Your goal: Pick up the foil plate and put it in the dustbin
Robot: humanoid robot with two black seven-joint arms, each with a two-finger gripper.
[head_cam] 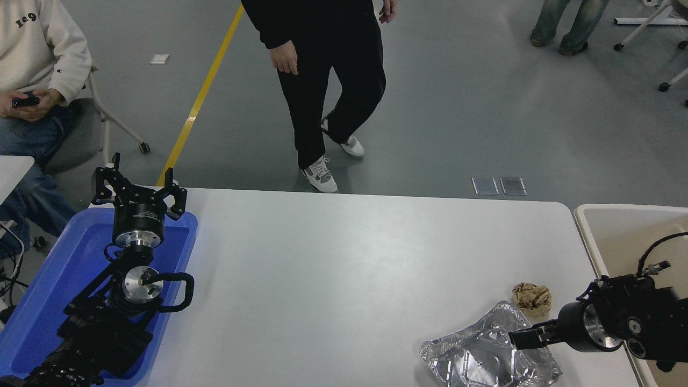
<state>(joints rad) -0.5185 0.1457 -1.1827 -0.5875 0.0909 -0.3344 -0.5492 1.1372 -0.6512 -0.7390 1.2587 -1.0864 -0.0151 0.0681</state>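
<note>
Now right gripper at foil plate 3 o'clock rim, finger state unclear; thin foil may crumple, slip.

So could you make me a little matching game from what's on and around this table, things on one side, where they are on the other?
Things:
1. foil plate
2. paper ball
3. blue tray
4. dustbin

Places:
A. under the left arm
B. off the table's right end
C. near right corner of the table, at the right claw
D. just beyond the foil plate

Pairs: 1-C, 2-D, 3-A, 4-B
</note>
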